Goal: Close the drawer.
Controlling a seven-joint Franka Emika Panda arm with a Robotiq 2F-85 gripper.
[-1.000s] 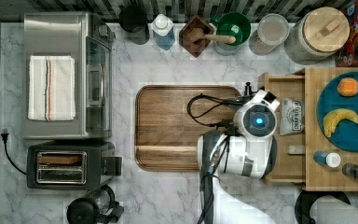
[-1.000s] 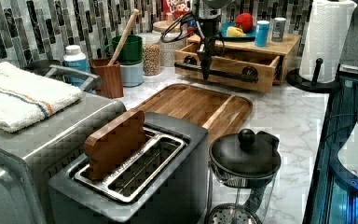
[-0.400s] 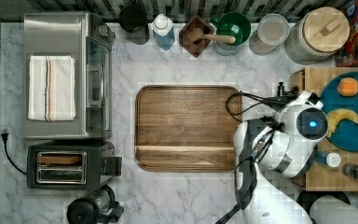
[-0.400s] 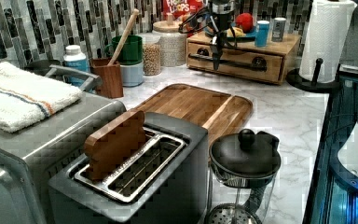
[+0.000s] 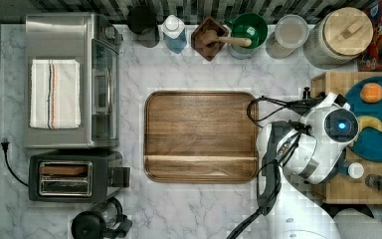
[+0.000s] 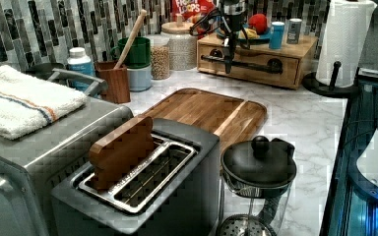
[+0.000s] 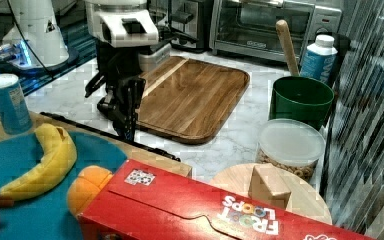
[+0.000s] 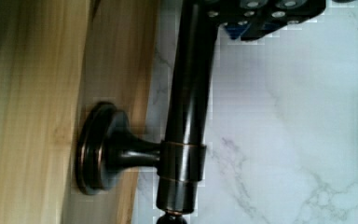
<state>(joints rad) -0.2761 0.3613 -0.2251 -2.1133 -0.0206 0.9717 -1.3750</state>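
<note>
The drawer (image 6: pixel 250 72) sits pushed into its light-wood box, its front flush with the box in the left view. Its long black bar handle (image 6: pixel 258 66) runs along the front and shows close up in the wrist view as handle (image 8: pixel 187 112) on a round mount against the wooden drawer front (image 8: pixel 32 121). My gripper (image 6: pixel 229 65) hangs straight down in front of the handle, shut, with its fingers against the bar. In the right view the gripper (image 7: pixel 128 131) touches the bar handle (image 7: pixel 85 125). From above, the arm (image 5: pixel 323 139) covers the drawer's front.
The box top (image 5: pixel 328 79) carries a blue plate (image 5: pixel 378 144) with a banana and fruit, plus small jars. A brown cutting board (image 5: pixel 201 135) lies on the marble counter beside the arm. Canisters line the back wall; a paper towel holder (image 6: pixel 347 44) stands near the box.
The drawer has slid into its box from pulled out to flush. The arm and gripper moved with it toward the top view's right.
</note>
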